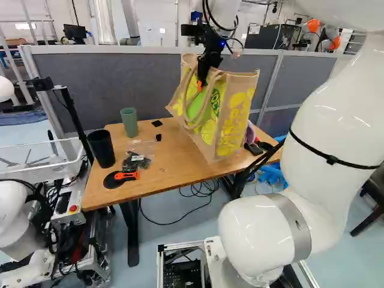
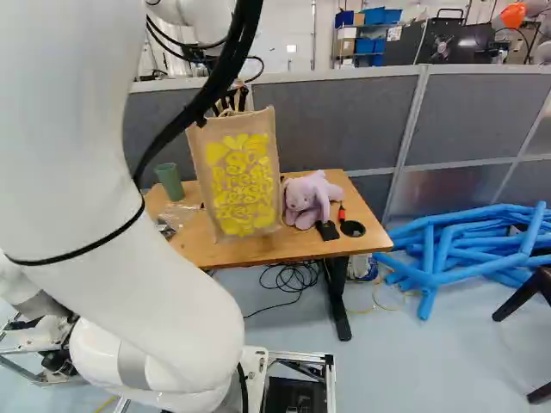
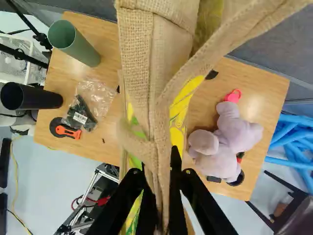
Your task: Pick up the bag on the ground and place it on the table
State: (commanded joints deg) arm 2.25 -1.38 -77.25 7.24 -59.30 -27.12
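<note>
Pale floor [image 2: 405, 361] runs beneath a wooden table [image 1: 174, 168], and from where I stand the tall bag [image 1: 231, 120] hangs upright or nearly so over it, toward the near edge; I can't tell whether its bottom touches the wood. The claw [image 3: 159, 170] is closed on the cloth handles [image 3: 159, 117], pinching them together.

My first worry is that near edge: let go with the bottom part-way over, and the bag could tip toward the base. Being tall and soft, it might also slump once the handles go slack, or a loop could catch on the claw and drag it back.

As for clutter, an orange-handled tool [image 1: 125, 176] lies toward the left end of the near edge, a clear packet [image 1: 138, 161] just beyond. A black cup [image 1: 101, 149] stands by the left edge, a green cup [image 1: 129, 122] near the far left corner. Right of the bag, close by, sits a plush rabbit [image 2: 308, 200], the likeliest thing to be shoved. Blue tubes [image 2: 482, 241] lie past the right edge; a grey partition [image 2: 336, 120] stands behind.
</note>
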